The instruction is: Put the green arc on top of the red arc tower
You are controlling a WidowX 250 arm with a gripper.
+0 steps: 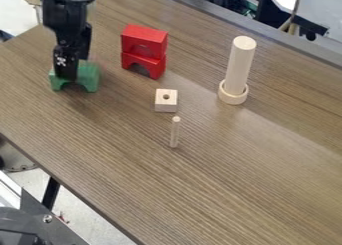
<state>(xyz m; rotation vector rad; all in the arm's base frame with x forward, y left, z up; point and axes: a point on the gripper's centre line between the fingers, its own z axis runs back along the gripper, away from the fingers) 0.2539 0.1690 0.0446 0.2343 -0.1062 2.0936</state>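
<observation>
Arch-shaped green block (91, 75) is upright at the view's upper left, resting on the brown wood-grain table (220, 184), opening toward the camera. Black gripper (67, 75) hangs down from the top edge, its tip overlapping the arch's left part. Can't tell how far open the claw is, or whether it has hold of the arch. To the right, apart from both, is the red tower: flat-topped red block (144, 35), rounded shape at its lower edge, stacked on a red arch block (157, 68), legs down. In front of the tower, slightly right: small pale wooden cube (165, 106), round hole in its top. Thin pale wooden peg (175, 134) is just beside the cube, on the camera side; looks to be on end. Farther right, thick pale wooden cylinder (240, 69) stands upright in a pale wooden ring (232, 98). Metal hardware (40, 219) sits at lower left.
</observation>
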